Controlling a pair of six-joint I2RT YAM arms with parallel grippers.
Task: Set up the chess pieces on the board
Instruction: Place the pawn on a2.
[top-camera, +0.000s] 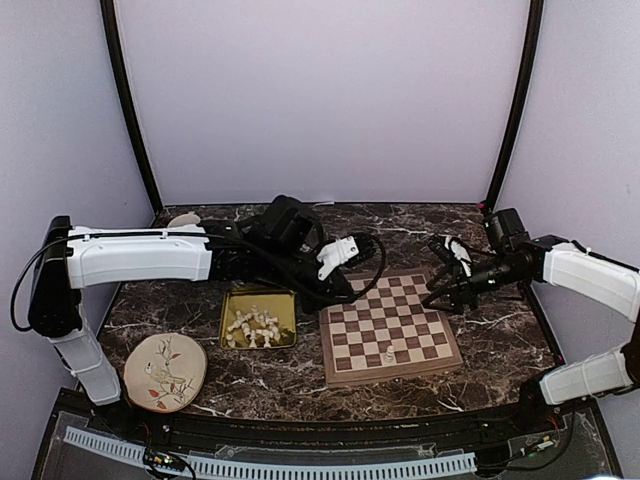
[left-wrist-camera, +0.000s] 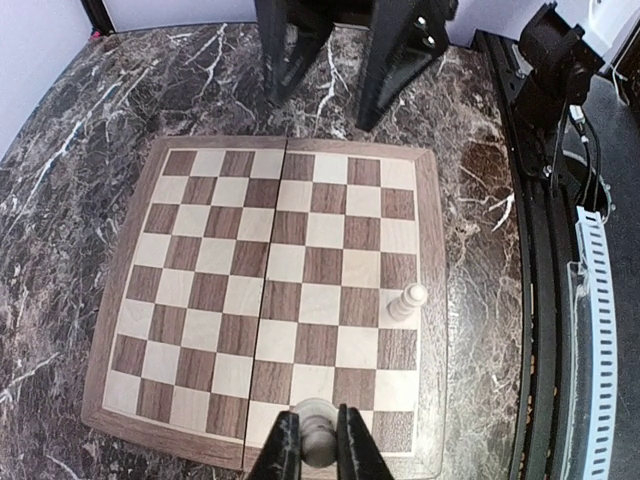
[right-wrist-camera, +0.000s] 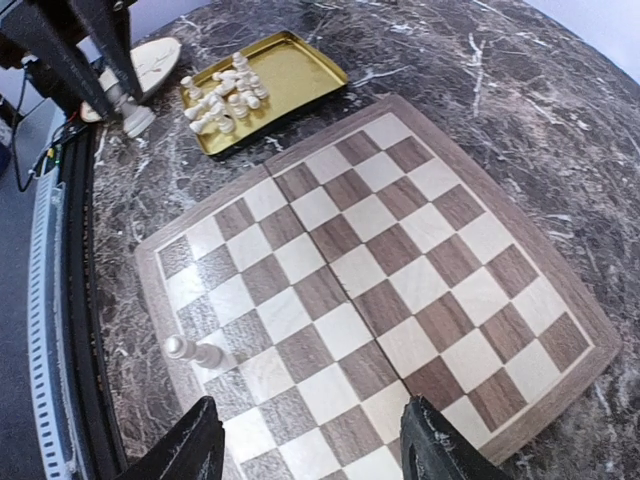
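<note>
The wooden checkered board (top-camera: 400, 320) lies at centre right of the marble table. One cream pawn (top-camera: 385, 352) stands on it near its front edge; it also shows in the left wrist view (left-wrist-camera: 407, 300) and the right wrist view (right-wrist-camera: 190, 350). My left gripper (top-camera: 347, 292) hovers over the board's left edge, shut on a cream chess piece (left-wrist-camera: 318, 440), also seen from the right wrist (right-wrist-camera: 133, 118). My right gripper (top-camera: 442, 298) is open and empty above the board's (right-wrist-camera: 380, 250) far right part. Several cream pieces (top-camera: 252, 325) lie in the gold tray (top-camera: 285, 296).
The gold tray (right-wrist-camera: 300, 70) sits just left of the board (left-wrist-camera: 300, 250). A round cream plate with a bird drawing (top-camera: 165, 372) lies at the front left. Black frame posts and pale walls enclose the table. My right gripper's fingers (left-wrist-camera: 290, 60) show beyond the board.
</note>
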